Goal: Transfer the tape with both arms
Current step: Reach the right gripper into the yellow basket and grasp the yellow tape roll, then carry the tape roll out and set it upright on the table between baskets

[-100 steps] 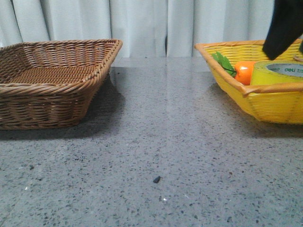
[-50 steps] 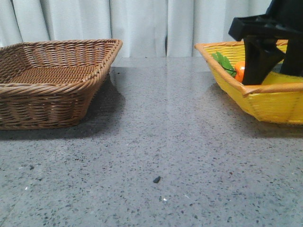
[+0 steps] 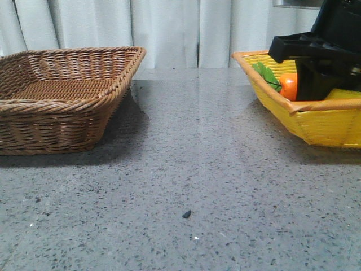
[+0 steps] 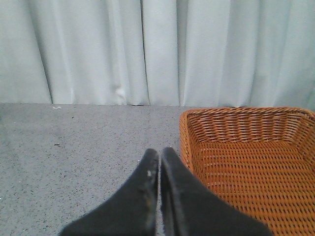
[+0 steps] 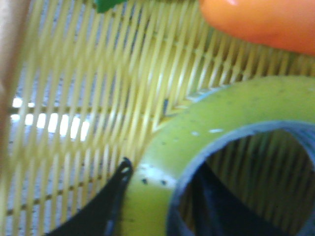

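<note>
The yellow tape (image 5: 216,123) lies flat in the yellow basket (image 3: 321,121); in the front view my right gripper hides it. My right gripper (image 3: 324,84) is down inside that basket. In the right wrist view it (image 5: 162,177) straddles the roll's wall, one finger (image 5: 106,206) against the outer side and the other (image 5: 221,211) inside the core, jaws apart. My left gripper (image 4: 159,153) is shut and empty, above the table beside the brown basket (image 4: 246,162), and out of the front view.
An orange carrot (image 3: 288,86) with green leaves (image 3: 265,73) lies in the yellow basket next to the tape; it also shows in the right wrist view (image 5: 261,19). The brown wicker basket (image 3: 62,101) stands at the left. A curtain hangs behind the table.
My right gripper has come down from above the yellow basket into it and now covers the tape in the front view. The baskets have not moved.
</note>
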